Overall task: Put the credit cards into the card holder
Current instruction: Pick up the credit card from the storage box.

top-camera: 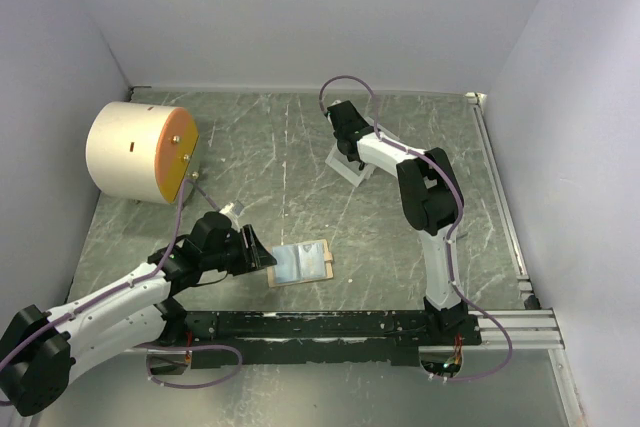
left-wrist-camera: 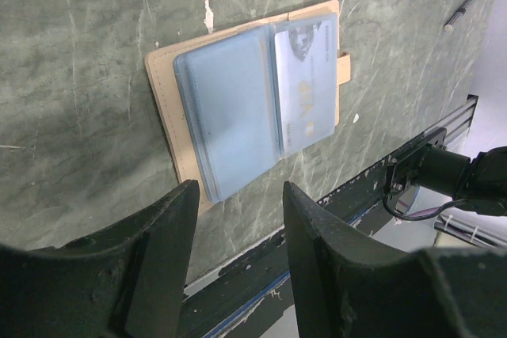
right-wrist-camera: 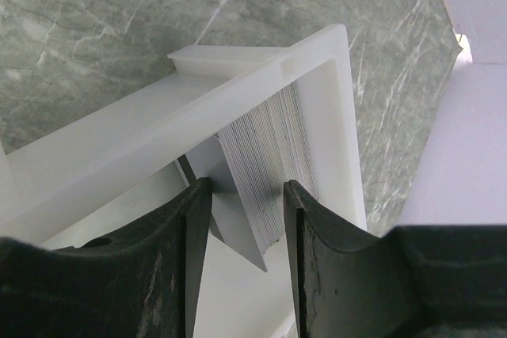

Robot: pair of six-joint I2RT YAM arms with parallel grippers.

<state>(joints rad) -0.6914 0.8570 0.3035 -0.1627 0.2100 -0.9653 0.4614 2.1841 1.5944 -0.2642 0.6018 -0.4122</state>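
The white card holder [top-camera: 337, 168] sits at the back middle of the table. My right gripper [top-camera: 350, 154] hangs right over it. In the right wrist view its jaws [right-wrist-camera: 245, 191] stand open above the holder's wall [right-wrist-camera: 333, 116]. A pale grey card [right-wrist-camera: 238, 223] leans inside the holder between the jaws, clear of the right finger. A dark thin edge [right-wrist-camera: 187, 170] shows beside that card. The tan wallet [top-camera: 302, 263] lies open near the front. My left gripper [top-camera: 262, 247] is open and empty just left of the wallet [left-wrist-camera: 162, 93]. A pale card [left-wrist-camera: 305, 85] lies under the wallet's right sleeve.
A cream cylinder with an orange face [top-camera: 140, 152] stands at the back left. A dark rail [top-camera: 350, 325] runs along the near edge. A thin dark rod [left-wrist-camera: 466, 7] lies on the table beyond the wallet. Pale walls close in on three sides.
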